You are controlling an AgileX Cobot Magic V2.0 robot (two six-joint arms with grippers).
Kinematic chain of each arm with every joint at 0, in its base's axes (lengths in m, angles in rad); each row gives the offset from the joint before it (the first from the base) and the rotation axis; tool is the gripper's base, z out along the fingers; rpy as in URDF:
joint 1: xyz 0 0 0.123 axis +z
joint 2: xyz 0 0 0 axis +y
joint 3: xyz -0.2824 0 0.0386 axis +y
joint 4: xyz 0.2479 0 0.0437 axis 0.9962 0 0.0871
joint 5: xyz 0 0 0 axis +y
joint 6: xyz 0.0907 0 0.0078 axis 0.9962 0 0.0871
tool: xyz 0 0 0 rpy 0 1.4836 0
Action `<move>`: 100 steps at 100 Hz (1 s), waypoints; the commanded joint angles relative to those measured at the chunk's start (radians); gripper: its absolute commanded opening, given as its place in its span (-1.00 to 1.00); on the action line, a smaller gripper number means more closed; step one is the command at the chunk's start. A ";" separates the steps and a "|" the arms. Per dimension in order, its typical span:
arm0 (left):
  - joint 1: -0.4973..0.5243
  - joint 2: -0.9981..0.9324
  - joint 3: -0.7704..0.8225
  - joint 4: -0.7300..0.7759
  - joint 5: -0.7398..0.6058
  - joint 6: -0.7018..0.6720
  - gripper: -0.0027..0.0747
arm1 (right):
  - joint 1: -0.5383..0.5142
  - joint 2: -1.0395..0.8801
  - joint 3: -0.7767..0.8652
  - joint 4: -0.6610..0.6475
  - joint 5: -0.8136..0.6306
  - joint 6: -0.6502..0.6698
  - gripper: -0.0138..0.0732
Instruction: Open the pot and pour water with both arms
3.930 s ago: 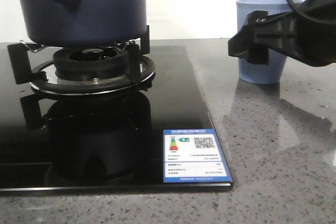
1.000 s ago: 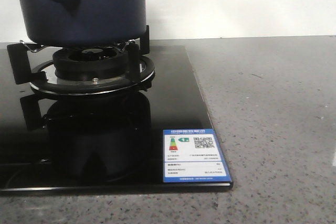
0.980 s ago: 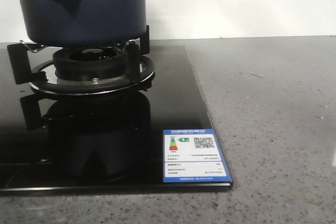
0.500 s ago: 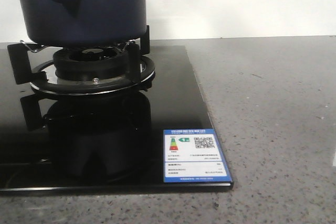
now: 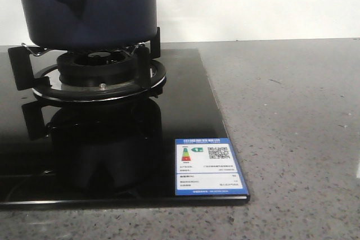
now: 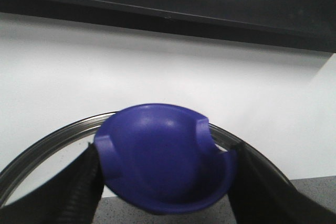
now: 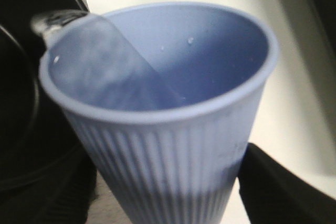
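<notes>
- While the right pincer (image 7: 165, 203) grasps the ribbed light blue cup (image 7: 163, 114) tipped over a dark opening, water (image 7: 105, 66) runs from its rim; judged, the pour is the step in hand.
- The left pincer (image 6: 163, 182) is clenched on the blue knob (image 6: 163, 166) of the glass lid (image 6: 52, 140), held aloft.
- The pot (image 5: 90, 7) sits on the burner (image 5: 98, 74) near the bench's far left corner.
- Best to tilt slowly, rim over the opening, lid well aside.

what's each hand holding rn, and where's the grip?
Left hand: the lid, gripped by its blue knob. Right hand: the light blue ribbed cup, gripped on its lower ribbed wall, tilted and pouring water.
</notes>
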 commanded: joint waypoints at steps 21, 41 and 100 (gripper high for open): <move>0.003 -0.041 -0.042 -0.035 -0.029 -0.001 0.10 | 0.001 -0.012 -0.041 -0.270 -0.147 -0.004 0.13; 0.003 -0.041 -0.042 -0.035 -0.027 -0.001 0.10 | 0.001 0.001 -0.041 -0.351 -0.149 -0.004 0.13; 0.003 -0.041 -0.042 -0.035 -0.026 -0.001 0.10 | 0.001 0.003 -0.041 -0.711 -0.129 -0.004 0.13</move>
